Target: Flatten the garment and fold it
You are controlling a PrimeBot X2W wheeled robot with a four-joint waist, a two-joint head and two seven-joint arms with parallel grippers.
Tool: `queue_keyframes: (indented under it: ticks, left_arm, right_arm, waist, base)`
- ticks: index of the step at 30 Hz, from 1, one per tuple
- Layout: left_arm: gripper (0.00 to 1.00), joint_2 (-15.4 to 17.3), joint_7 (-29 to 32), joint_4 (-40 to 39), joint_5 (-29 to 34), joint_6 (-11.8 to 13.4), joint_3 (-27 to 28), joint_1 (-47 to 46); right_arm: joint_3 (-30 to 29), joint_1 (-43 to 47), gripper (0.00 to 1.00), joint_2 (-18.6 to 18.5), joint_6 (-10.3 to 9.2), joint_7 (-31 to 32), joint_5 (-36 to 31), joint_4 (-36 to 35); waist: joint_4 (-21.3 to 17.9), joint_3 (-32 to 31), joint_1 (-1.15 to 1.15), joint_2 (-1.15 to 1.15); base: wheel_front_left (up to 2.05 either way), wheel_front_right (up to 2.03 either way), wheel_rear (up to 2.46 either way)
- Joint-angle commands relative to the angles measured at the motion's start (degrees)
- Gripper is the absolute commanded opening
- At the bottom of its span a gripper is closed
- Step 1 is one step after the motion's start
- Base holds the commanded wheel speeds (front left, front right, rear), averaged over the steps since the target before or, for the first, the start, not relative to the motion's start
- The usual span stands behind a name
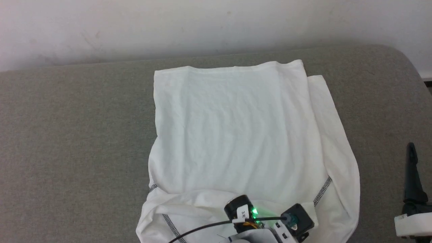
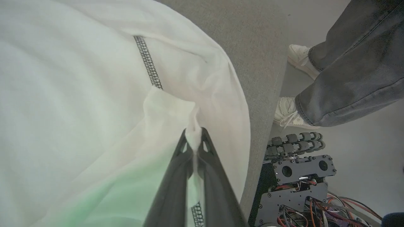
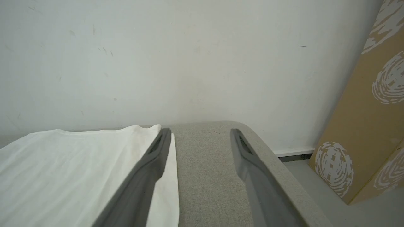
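Note:
The white garment [image 1: 236, 128] lies spread on the grey padded surface [image 1: 67, 152], its upper layer smooth and a second layer showing along the right side. Dark grey stitching runs along its near seams. In the left wrist view my left gripper [image 2: 193, 138] is shut on a pinched fold of the garment [image 2: 79, 94] near the surface's edge. In the head view that arm's wrist [image 1: 263, 219] sits over the garment's near edge. My right gripper [image 3: 200, 132] stands open above bare surface just right of the garment [image 3: 63, 164]. One of its fingers [image 1: 412, 175] rises at the lower right.
A pale wall [image 1: 202, 23] runs behind the surface. A person's legs [image 2: 347, 63], in jeans and white shoes, stand on the floor beside the robot's base [image 2: 300, 176] with its loose wires. A patterned cardboard box [image 3: 372, 119] leans beyond the rounded right corner.

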Motion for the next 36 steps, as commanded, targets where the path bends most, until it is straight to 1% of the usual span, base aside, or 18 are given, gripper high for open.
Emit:
queue_keyframes:
  ticks: [1,5,8,10,11,12,13,16,19,22,24,25,27,30,32,34,36]
  left_arm:
    - [0.00,-0.21,-0.45,0.88,-0.13,-0.38,-0.36,0.67]
    - [0.00,-0.29,-2.14,5.21,-2.07,-0.29,-2.70,0.54]
    - [0.00,-0.30,-3.43,7.06,-4.25,0.54,-4.25,0.44]
    - [0.43,-0.31,-4.33,7.25,-6.04,1.29,-4.91,0.23]
    - [0.55,-0.31,-4.73,7.12,-7.19,1.68,-5.09,0.14]
    - [0.83,-0.31,-5.19,6.90,-8.00,2.04,-5.38,-0.21]
    - [1.00,-0.31,-5.73,6.55,-8.98,2.46,-5.50,-0.54]
    - [1.00,-0.32,-6.71,4.51,-13.33,3.60,-5.05,-1.37]
    - [1.00,-0.32,-7.15,1.24,-18.56,4.48,-3.23,-2.59]
    - [1.00,-0.32,-8.44,-2.29,-22.52,5.75,0.41,-4.09]
    - [1.00,0.32,-10.16,-4.95,-23.66,6.83,3.83,-4.87]
    - [1.00,1.52,-11.50,-6.58,-23.52,7.57,5.66,-5.29]
    - [1.00,5.27,-14.68,-9.96,-21.69,9.86,9.18,-5.98]
    - [1.00,12.06,-18.74,-14.93,-19.19,14.73,14.64,-4.74]
    - [1.00,16.58,-21.47,-18.46,-18.33,17.31,18.23,-2.63]
    - [1.00,21.01,-24.77,-21.57,-17.36,19.22,21.46,0.09]
    - [1.00,24.40,-28.28,-23.40,-17.51,22.87,25.85,4.29]
  right_arm:
    - [0.18,-0.72,1.00,0.12,-0.04,-0.41,0.42,0.27]
    - [1.35,-1.23,1.00,0.12,-0.04,-0.74,0.34,1.16]
    - [1.80,-1.55,1.00,0.12,-0.04,-0.79,0.21,1.65]
    - [1.83,-1.62,1.00,0.12,-0.04,-0.77,0.13,1.84]
    - [1.78,-1.60,1.00,0.12,-0.04,-0.71,0.08,1.88]
    - [1.69,-1.57,1.00,0.12,-0.04,-0.64,0.06,1.87]
    - [1.50,-1.52,1.00,0.12,-0.04,-0.57,0.06,1.84]
    - [1.09,-1.41,1.00,0.12,-0.04,-0.30,-0.04,1.67]
    - [0.77,-1.30,1.00,0.12,-0.04,-0.10,-0.03,1.41]
    - [0.47,-1.09,1.00,0.12,-0.04,0.31,0.11,1.08]
    - [0.08,-0.88,1.00,0.12,-0.04,0.54,0.26,0.83]
    - [-0.11,-0.76,1.00,0.12,-0.04,0.61,0.27,0.70]
    - [-0.37,-0.59,1.00,0.12,-0.04,0.72,0.28,0.47]
    - [-0.46,-0.46,1.00,0.12,-0.04,0.78,0.27,0.10]
    - [-0.43,-0.38,1.00,0.12,-0.04,0.79,0.32,-0.08]
    - [-0.38,-0.32,1.00,0.12,-0.04,0.74,0.40,-0.06]
    - [-0.14,-0.26,1.00,0.12,-0.04,0.65,0.59,0.16]
  waist:
    - [-0.79,0.51,0.00,0.00]
    - [-2.09,0.75,0.00,0.00]
    - [-2.51,0.81,0.00,0.00]
    - [-2.51,0.77,0.00,0.00]
    - [-2.40,0.73,0.00,0.00]
    - [-2.26,0.70,0.00,0.00]
    - [-2.01,0.62,0.00,0.00]
    - [-1.14,0.29,0.00,0.00]
    - [-0.06,-0.08,0.00,0.00]
    - [0.70,-0.50,0.00,0.00]
    - [1.20,-0.73,0.00,0.00]
    - [1.44,-0.82,0.00,0.00]
    - [1.79,-0.87,0.00,0.00]
    - [2.22,-0.69,0.00,0.00]
    - [2.49,-0.53,0.00,0.00]
    - [2.75,-0.39,0.00,0.00]
    - [2.93,-0.37,0.00,0.00]
  base:
    - [0.00,0.00,0.00]
    - [0.00,0.00,0.00]
    - [0.00,0.00,0.00]
    - [0.00,0.00,0.00]
    - [0.00,0.00,0.00]
    - [0.00,0.00,0.00]
    - [0.00,0.00,0.00]
    - [0.00,0.00,0.00]
    - [0.00,0.00,0.00]
    - [0.00,0.00,0.00]
    - [0.00,0.00,0.00]
    - [0.00,0.00,0.00]
    - [0.00,0.00,0.00]
    - [0.00,0.00,0.00]
    - [0.00,0.00,0.00]
    - [0.00,0.00,0.00]
    - [0.00,0.00,0.00]
